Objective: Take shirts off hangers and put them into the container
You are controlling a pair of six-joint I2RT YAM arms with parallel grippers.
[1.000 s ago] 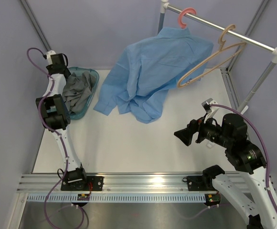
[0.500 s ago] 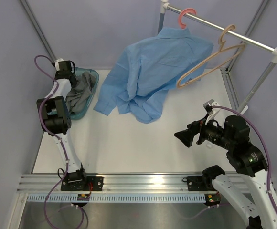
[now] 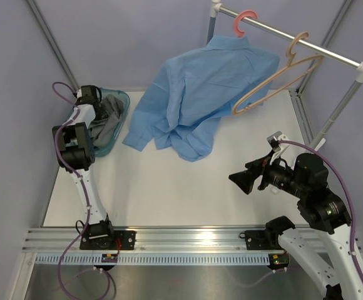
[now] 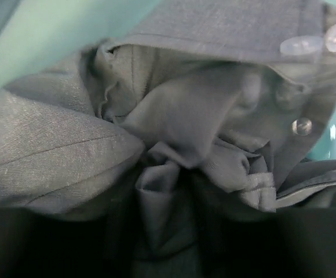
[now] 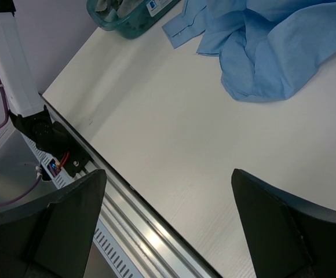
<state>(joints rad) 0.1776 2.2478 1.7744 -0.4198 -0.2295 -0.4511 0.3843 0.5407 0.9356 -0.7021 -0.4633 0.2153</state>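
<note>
Two collared shirts are in view. The light blue shirt (image 3: 194, 100) hangs from the coral-pink hanger (image 3: 245, 20) on the grey metal rail (image 3: 332, 53) at the far side of the bench (image 3: 169, 187). Its collar is up, and its lower half and one sleeve spill in soft folds onto the white surface. The grey shirt (image 4: 174, 133) lies crumpled inside the translucent teal tub (image 3: 122, 100) at the far left corner. It is bunched into deep creases, with three clear buttons (image 4: 301, 45) showing along one edge. That shirt is the only thing visible in the tub, and part of its cloth rises above the rim.

There are two hangers. The second, the pale tan hanger (image 3: 275, 78), hangs bare and tilted on the same rail, just right of the blue shirt.

The left end effector (image 3: 95, 104) is down in the tub against the grey cloth, and whether it is clenched or released cannot be told. The right end effector (image 5: 168, 174) hovers above the bench near its right side, released, with its fingers wide apart and nothing between them.
</note>
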